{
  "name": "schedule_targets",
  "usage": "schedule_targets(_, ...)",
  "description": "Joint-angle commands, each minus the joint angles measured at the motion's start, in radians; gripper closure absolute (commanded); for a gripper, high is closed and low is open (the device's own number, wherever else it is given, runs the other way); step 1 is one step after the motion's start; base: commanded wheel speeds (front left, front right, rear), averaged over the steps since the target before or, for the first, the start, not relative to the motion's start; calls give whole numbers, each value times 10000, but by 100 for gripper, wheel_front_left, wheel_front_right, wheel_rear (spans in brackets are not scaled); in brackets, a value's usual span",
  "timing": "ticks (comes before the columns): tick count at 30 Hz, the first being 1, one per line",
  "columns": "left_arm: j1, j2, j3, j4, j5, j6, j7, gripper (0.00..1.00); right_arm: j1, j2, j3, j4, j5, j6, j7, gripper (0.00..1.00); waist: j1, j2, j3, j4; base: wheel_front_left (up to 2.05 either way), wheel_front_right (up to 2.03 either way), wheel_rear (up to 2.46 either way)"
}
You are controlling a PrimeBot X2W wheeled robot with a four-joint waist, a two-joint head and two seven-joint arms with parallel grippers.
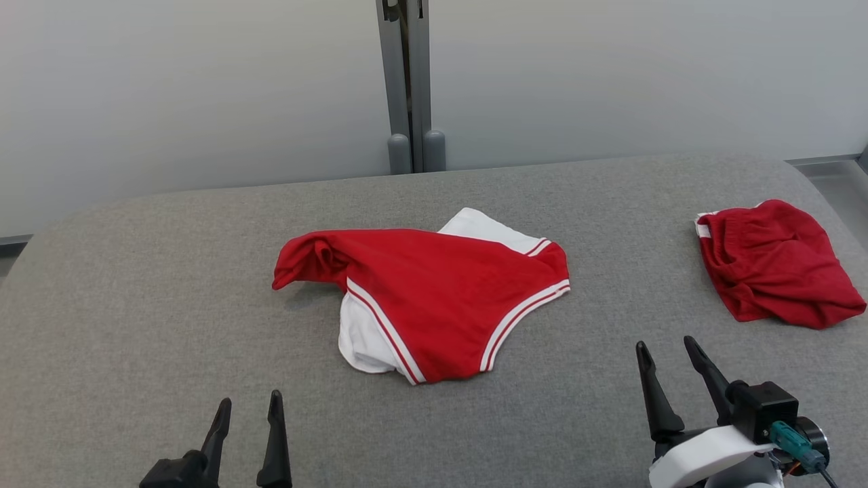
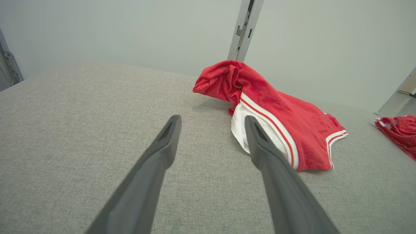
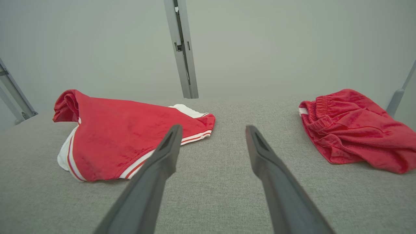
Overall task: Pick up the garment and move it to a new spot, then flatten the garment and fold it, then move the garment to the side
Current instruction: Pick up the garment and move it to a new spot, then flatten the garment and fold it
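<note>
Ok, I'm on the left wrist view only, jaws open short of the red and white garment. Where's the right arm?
Observer: The right gripper is at the near right of the table, jaws open, clear of any cloth.
Operator: And that red cloth at my right edge?
Observer: A second red garment, crumpled, lying whole near the table's right edge, apart from yours.
Operator: Anything behind my garment?
Observer: A white panel of the red and white garment pokes out along its far edge.

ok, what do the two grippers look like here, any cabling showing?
The left gripper and right gripper each have two long, dark grey, tapering fingers on a black base. The right wrist has a white shell, black block, teal connector and black cable.
</note>
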Motion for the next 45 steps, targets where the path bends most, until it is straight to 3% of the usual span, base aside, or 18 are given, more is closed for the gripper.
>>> schedule_targets(1, 112, -32, 56, -20, 88, -78, -3, 0, -66, -38, -2, 96, -4, -15, -46, 0, 1, -1, 0, -9, 0, 0, 0)
schedule_targets(22, -137, -245, 188, 125, 316, -298, -3, 0, -375, -38, -24, 357, -241, -15, -47, 0, 1, -1, 125, 263, 0, 0, 0)
schedule_targets(29, -323, -259, 160, 53, 310, -343, -3, 0, -1174, -36, -129, 898, -939, -15, -47, 0, 1, -1, 459, 532, 0, 0, 0)
schedule_targets(35, -471, -267, 76, -14, 343, -361, -3, 0, -2642, -38, -338, 2202, -1888, -15, -48, 0, 1, -1, 785, 894, 0, 0, 0)
schedule_targets(45, -948, -271, -230, -188, 42, -232, -3, 0, -5450, -51, -1489, 5397, -3623, -15, 356, 0, 1, -1, 1838, 1663, 0, 0, 0)
